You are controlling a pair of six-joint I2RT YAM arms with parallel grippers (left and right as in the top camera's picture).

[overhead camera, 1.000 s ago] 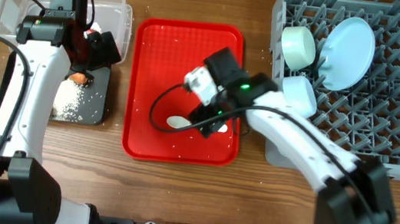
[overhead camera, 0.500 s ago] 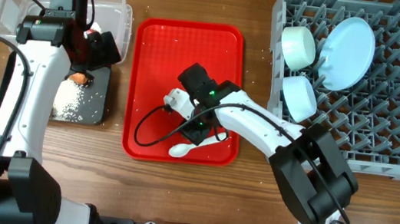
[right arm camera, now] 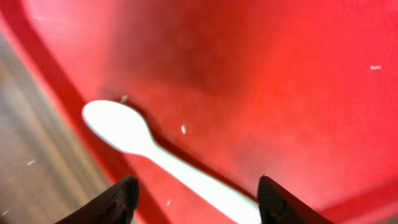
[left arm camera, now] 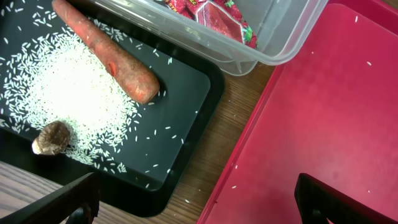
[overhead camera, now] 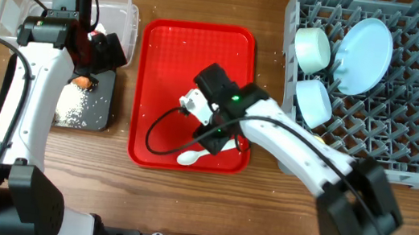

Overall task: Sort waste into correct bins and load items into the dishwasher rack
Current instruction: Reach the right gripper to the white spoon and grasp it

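The right end effector hangs wide open and empty, its 2 fingers straddling the handle of the white plastic spoon, which lies just beneath on the red tray, while the left end effector, spread wider and empty, hovers with the orange carrot ahead.

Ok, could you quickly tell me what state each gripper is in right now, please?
Left gripper: open, empty.
Right gripper: open over the white spoon.

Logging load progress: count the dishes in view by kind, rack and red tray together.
Bowls: 2, pale green bowl and light blue bowl, in the dishwasher rack
Plates: 1, light blue plate, in the rack
Spoons: 1, white plastic spoon, on the red tray
Total: 4
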